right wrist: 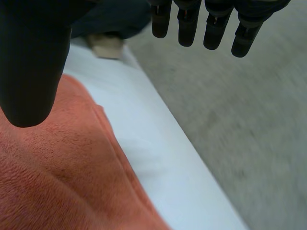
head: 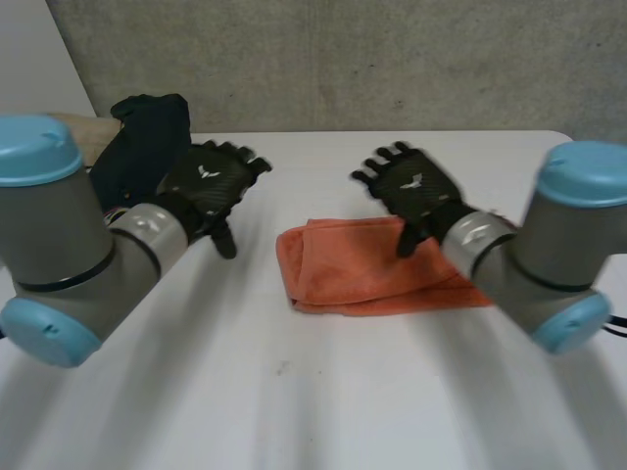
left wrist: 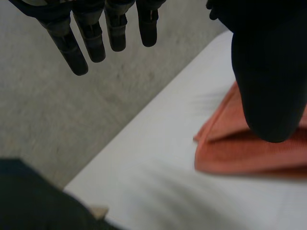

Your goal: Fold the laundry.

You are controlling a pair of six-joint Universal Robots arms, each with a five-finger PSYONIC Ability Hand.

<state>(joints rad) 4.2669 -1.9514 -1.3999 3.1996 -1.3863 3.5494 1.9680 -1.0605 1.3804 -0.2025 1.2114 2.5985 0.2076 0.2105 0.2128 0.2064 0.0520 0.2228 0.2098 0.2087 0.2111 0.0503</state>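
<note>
Spread left hand (head: 209, 188) and right hand (head: 419, 194) bear white, possibly winged, emblems (head: 207, 172).

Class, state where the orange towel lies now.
In the head view the folded orange towel lies on the white table right of centre, partly under the right hand, apart from the dark garment at the far left.

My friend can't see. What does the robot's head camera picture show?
A folded orange terry cloth lies on a white table, with the robot's black right hand open above its far edge. The black left hand, open too, hovers over bare table beside the cloth, and a dark bundle of fabric sits at the table's far left corner.
</note>
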